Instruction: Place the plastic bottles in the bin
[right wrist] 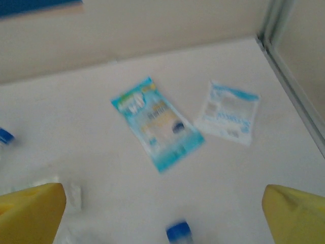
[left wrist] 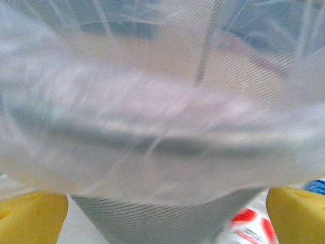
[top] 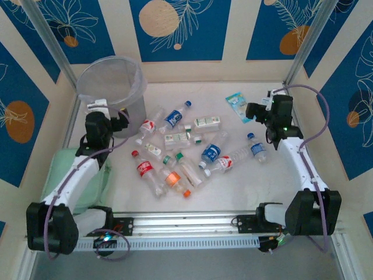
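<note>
Two packets (right wrist: pixel 157 124) lie before right gripper (right wrist: pixel 163 216), fingers spread, empty | bin (left wrist: pixel 162 127) wall blocks left gripper (left wrist: pixel 165 216), fingers spread, empty

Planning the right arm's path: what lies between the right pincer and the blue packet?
In the right wrist view, mostly bare table, with one blue bottle cap close by the right pincer.

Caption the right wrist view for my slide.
Open jaws over a blue packet, a white packet and a blue bottle cap.
</note>
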Robot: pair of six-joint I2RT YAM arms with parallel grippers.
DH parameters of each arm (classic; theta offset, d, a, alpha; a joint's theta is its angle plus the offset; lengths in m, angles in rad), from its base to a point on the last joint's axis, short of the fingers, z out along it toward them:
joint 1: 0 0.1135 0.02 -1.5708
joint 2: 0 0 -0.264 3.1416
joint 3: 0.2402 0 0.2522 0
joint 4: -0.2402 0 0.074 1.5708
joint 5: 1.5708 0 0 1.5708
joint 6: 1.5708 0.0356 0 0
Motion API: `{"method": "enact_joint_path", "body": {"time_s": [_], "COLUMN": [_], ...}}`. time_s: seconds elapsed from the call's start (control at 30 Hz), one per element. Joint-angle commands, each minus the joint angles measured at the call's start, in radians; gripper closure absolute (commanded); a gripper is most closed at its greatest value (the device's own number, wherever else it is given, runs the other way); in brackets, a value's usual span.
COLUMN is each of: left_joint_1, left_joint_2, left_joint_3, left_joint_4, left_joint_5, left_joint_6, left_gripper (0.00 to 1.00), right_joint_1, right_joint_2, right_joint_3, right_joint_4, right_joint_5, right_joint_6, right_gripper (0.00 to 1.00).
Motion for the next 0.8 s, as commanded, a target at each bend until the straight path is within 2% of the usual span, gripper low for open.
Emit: {"method": "enact_joint_path", "body": {"time_s": [0.0, 0.13, 0.27, 0.37, 0.63, 0.77], "left_joint_1": [-0.063, -0.125, -0.179, -0.190, -0.213, -0.227], "left_joint_2": [0.007, 0.019, 0.015, 0.015, 0.036, 0.064], "left_joint_3": [0.088, 0.186, 0.251, 0.272, 0.278, 0.297], "left_joint_4": [-0.410, -0.522, -0.558, -0.550, -0.471, -0.433], "left_joint_5": [0.074, 0.127, 0.165, 0.214, 0.272, 0.305], "left_joint_6": [-0.139, -0.189, -0.234, -0.277, -0.342, -0.370], "left_gripper": [0.00, 0.01, 0.02, 0.03, 0.04, 0.06], "right_joint_1": [-0.026, -0.065, -0.082, -0.108, -0.168, -0.178], "right_joint_2": [0.046, 0.138, 0.215, 0.249, 0.381, 0.401], "right_joint_3": [0.009, 0.019, 0.021, 0.003, 0.001, 0.006], "right_joint_4": [-0.450, -0.527, -0.547, -0.521, -0.440, -0.415], "right_joint_5": [-0.017, -0.041, -0.054, -0.092, -0.124, -0.146], "right_joint_6": [0.012, -0.002, -0.014, -0.015, -0.029, -0.033], "right_gripper": [0.04, 0.13, 0.15, 0.21, 0.22, 0.34]}}
